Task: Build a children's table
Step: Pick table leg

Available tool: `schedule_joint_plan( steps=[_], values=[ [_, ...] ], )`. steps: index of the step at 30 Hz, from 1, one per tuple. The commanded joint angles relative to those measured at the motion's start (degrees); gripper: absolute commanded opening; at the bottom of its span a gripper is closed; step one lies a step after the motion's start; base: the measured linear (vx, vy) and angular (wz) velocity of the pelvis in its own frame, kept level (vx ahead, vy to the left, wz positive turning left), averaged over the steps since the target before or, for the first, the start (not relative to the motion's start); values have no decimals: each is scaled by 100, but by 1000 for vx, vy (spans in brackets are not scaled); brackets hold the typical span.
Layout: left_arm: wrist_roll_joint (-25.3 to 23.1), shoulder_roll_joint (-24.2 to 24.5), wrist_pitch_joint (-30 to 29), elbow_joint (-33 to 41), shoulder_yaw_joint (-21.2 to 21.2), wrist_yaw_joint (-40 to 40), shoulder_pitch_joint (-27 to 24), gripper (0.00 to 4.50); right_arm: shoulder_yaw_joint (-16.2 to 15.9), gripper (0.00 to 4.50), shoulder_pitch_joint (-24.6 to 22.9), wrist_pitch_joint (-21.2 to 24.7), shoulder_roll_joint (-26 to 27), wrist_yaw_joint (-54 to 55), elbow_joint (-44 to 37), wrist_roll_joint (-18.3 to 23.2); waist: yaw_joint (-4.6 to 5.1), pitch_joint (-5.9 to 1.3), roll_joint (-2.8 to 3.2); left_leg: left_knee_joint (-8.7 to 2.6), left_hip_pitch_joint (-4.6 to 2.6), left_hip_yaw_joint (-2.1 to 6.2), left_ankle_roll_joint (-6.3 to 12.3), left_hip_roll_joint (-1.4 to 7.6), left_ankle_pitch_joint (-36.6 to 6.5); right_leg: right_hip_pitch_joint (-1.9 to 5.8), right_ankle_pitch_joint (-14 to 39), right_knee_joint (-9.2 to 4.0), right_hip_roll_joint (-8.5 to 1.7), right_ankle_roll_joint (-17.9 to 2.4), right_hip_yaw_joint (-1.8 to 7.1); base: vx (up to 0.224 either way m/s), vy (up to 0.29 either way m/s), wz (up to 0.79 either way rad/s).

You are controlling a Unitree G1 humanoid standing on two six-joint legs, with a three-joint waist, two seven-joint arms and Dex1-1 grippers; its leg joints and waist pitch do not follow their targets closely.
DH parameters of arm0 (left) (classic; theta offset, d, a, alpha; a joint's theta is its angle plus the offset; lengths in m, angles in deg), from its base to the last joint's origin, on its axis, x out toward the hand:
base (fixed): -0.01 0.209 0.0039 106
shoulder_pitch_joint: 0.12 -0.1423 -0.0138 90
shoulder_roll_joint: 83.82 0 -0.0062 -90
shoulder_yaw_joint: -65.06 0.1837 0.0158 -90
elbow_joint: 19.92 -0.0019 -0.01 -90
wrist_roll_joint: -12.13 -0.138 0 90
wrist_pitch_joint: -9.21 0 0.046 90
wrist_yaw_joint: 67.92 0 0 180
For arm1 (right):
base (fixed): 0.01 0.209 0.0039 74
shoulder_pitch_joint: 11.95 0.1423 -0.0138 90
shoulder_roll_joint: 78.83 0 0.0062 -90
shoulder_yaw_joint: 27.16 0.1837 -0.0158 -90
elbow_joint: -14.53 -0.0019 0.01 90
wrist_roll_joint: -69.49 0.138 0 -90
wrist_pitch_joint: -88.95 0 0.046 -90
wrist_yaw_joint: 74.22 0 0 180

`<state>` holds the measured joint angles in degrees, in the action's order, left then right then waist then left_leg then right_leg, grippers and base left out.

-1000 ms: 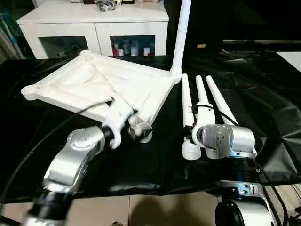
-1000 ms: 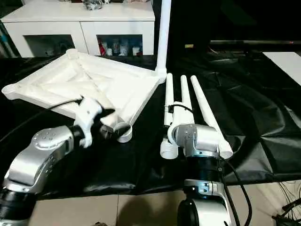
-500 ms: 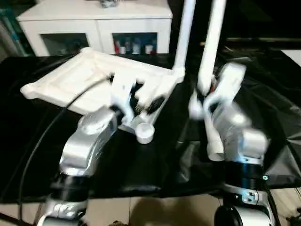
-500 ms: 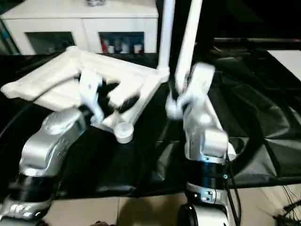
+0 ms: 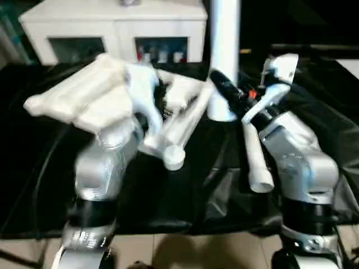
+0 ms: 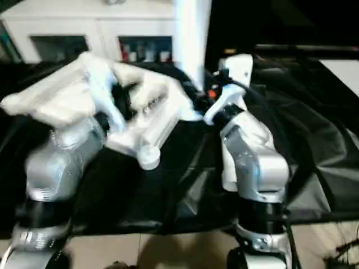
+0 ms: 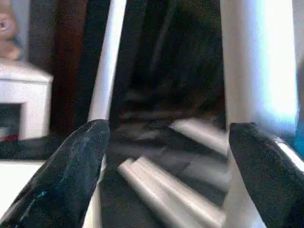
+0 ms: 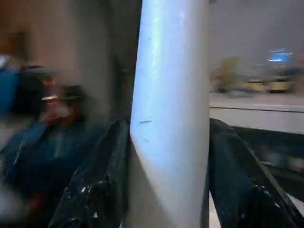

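Black sheeting (image 5: 336, 129) covers the surface, and behind both pincers stands a white cabinet (image 5: 112, 25). Tabletop (image 5: 84, 95) lies underside up, just ahead of the left pincer (image 7: 166, 156), whose two black fingers (image 7: 71, 175) stand wide apart, released, with nothing between them. One leg (image 8: 171, 114) stands upright in the right pincer (image 8: 166, 175), its black fingers (image 8: 99, 180) pressed against the tube's two sides, grasping it; in the head views this leg (image 5: 224, 50) rises beside the tabletop's far corner. Another leg (image 5: 255, 162) lies flat on the sheeting below the right pincer, close to that arm. More loose legs (image 7: 166, 190) lie beyond the left pincer's fingers.
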<state>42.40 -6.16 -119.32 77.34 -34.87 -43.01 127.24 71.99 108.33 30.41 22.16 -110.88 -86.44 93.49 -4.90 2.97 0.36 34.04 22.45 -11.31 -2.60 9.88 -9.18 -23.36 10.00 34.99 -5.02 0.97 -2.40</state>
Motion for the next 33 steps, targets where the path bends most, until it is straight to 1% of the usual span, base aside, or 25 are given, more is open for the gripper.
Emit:
schedule_joint_plan(
  steps=[1, 2, 3, 4, 6, 7, 8, 9, 10, 12, 13, 14, 16, 18, 19, 20, 21, 22, 23, 25, 26, 28, 30, 31, 33],
  values=[
    [612, -54, -452, 31, -254, -4, 116, 450, -10, 192, -110, 89, -103, -231, 13, 99, -18, -379, -79, -371, -133, 112, 109, 231, -1322, 221, 1347, -389, -243, -1094, 178, 0, 0, 0],
    [924, -51, -655, 30, -386, -2, 187, 450, -40, 192, -162, 110, -160, -339, 29, 111, -34, -381, -66, -384, -137, 124, 105, 240, -1330, 218, 1406, -408, -254, -1077, 180, 0, 0, 0],
    [1197, -51, -792, 36, -476, 12, 238, 450, -78, 192, -214, 103, -232, -442, 42, 131, -39, -386, -65, -371, -139, 118, 80, 237, -1316, 216, 1392, -393, -253, -1087, 179, 0, 0, 0],
    [1374, -46, -893, 46, -528, 29, 265, 450, -103, 192, -247, 95, -273, -500, 46, 145, -50, -383, -81, -380, -139, 127, 67, 245, -1310, 213, 1366, -405, -242, -1072, 178, 0, 0, 0],
    [1586, -83, -1095, 90, -637, 18, 324, 450, -173, 192, -323, 72, -392, -629, 52, 239, -55, -386, -104, -374, -125, 123, 80, 238, -1258, 234, 1304, -391, -246, -1065, 176, 0, 0, 0],
    [1586, -83, -1095, 90, -637, 18, 324, 450, -173, 192, -323, 72, -392, -629, 52, 239, -59, -384, -103, -374, -125, 125, 95, 241, -1243, 235, 1301, -396, -250, -1056, 178, 0, 0, 0],
    [1697, -99, -1239, 76, -699, -58, 361, 450, -217, 192, -352, 59, -440, -678, 43, 275, -56, -381, -109, -373, -108, 126, 115, 239, -1196, 242, 1310, -403, -255, -1018, 180, 0, 0, 0],
    [1795, -124, -1311, 40, -740, -89, 396, 450, -246, 192, -374, 69, -470, -711, 30, 313, -55, -385, -86, -368, -119, 127, 105, 239, -1181, 243, 1312, -393, -257, -1015, 178, 0, 0, 0],
    [2012, -167, -1426, -30, -818, -143, 446, 450, -306, 192, -406, 82, -514, -758, 3, 342, -53, -382, -101, -362, -113, 124, 113, 236, -1158, 244, 1300, -404, -257, -1020, 180, 0, 0, 0],
    [1909, -138, -1435, -71, -752, -139, 459, 450, -440, 192, -467, 68, -600, -860, -43, 283, -53, -383, -108, -364, -105, 128, 129, 234, -1163, 253, 1315, -410, -250, -1004, 177, 0, 0, 0],
    [1848, -111, -1439, -91, -688, -151, 458, 450, -544, 192, -522, 56, -671, -949, -82, 226, -55, -382, -117, -364, -103, 131, 142, 236, -1131, 260, 1317, -415, -249, -955, 177, 0, 0, 0],
    [1848, -111, -1439, -91, -688, -151, 458, 450, -544, 192, -522, 56, -671, -949, -82, 226, -57, -379, -118, -363, -99, 129, 145, 236, -1125, 262, 1324, -418, -250, -932, 180, 0, 0, 0],
    [1804, -102, -1428, -159, -670, -272, 486, 450, -678, 192, -579, -14, -745, -1011, -112, 104, -59, -387, -124, -364, -100, 134, 141, 242, -1108, 262, 1329, -413, -253, -914, 179, 0, 0, 0],
    [1733, -119, -1363, -285, -714, -510, 560, 450, -803, 191, -593, -156, -798, -973, -76, -100, -53, -381, -131, -369, -96, 139, 101, 243, -1127, 264, 1390, -416, -254, -879, 176, 0, 0, 0],
    [1633, -153, -1315, -437, -806, -792, 645, 432, -923, 191, -584, -299, -836, -900, -9, -316, -49, -380, -137, -363, -101, 135, 86, 241, -1158, 256, 1440, -425, -254, -840, 182, 0, 0, 0],
    [1629, -154, -1319, -447, -814, -814, 650, 432, -930, 191, -584, -310, -837, -895, -5, -328, -49, -382, -137, -359, -101, 136, 74, 239, -1153, 256, 1446, -426, -253, -824, 183, 0, 0, 0],
    [1534, -173, -1340, -608, -936, -1150, 733, 421, -1024, 191, -566, -462, -824, -797, 75, -488, -49, -381, -134, -363, -102, 141, 63, 241, -1171, 256, 1485, -424, -256, -798, 179, 0, 0, 0],
    [1495, -187, -1304, -687, -1004, -1322, 774, 403, -1065, 191, -545, -554, -804, -687, 142, -569, -44, -382, -141, -364, -102, 142, 42, 238, -1156, 252, 1490, -428, -258, -805, 176, 0, 0, 0],
    [1486, -191, -1290, -704, -1019, -1363, 784, 403, -1074, 191, -539, -576, -799, -657, 160, -586, -43, -382, -140, -361, -105, 141, 40, 235, -1158, 247, 1477, -430, -252, -813, 176, 0, 0, 0],
    [1422, -243, -1218, -822, -1149, -1700, 846, 384, -1103, 191, -454, -746, -668, -338, 339, -767, -44, -387, -152, -358, -101, 143, 49, 237, -1123, 250, 1379, -413, -253, -855, 174, 0, 0, 0],
    [1415, -270, -1191, -842, -1188, -1798, 857, 366, -1122, 191, -414, -811, -612, -199, 410, -831, -31, -388, -166, -355, -102, 139, 65, 236, -1107, 246, 1321, -415, -250, -898, 172, 0, 0, 0],
    [1444, -309, -1161, -855, -1229, -1911, 866, 350, -1171, 191, -379, -889, -560, -85, 474, -901, -42, -391, -174, -346, -100, 134, 104, 236, -1048, 257, 1208, -403, -258, -948, 175, 0, 0, 0],
    [1469, -348, -1155, -886, -1261, -2070, 882, 334, -1221, 191, -358, -963, -511, -13, 516, -989, -43, -397, -167, -341, -98, 135, 141, 239, -999, 264, 1085, -384, -251, -979, 176, 0, 0, 0],
    [1491, -365, -1152, -902, -1276, -2113, 891, 334, -1236, 191, -350, -987, -491, 5, 532, -1014, -42, -395, -167, -341, -98, 133, 153, 238, -985, 262, 1041, -383, -246, -996, 173, 0, 0, 0],
    [1546, -388, -1156, -918, -1303, -2188, 908, 308, -1280, 191, -340, -1059, -461, 52, 568, -1072, -42, -391, -157, -343, -103, 134, 160, 242, -1022, 264, 1043, -385, -251, -1030, 171, 0, 0, 0]
  ],
)
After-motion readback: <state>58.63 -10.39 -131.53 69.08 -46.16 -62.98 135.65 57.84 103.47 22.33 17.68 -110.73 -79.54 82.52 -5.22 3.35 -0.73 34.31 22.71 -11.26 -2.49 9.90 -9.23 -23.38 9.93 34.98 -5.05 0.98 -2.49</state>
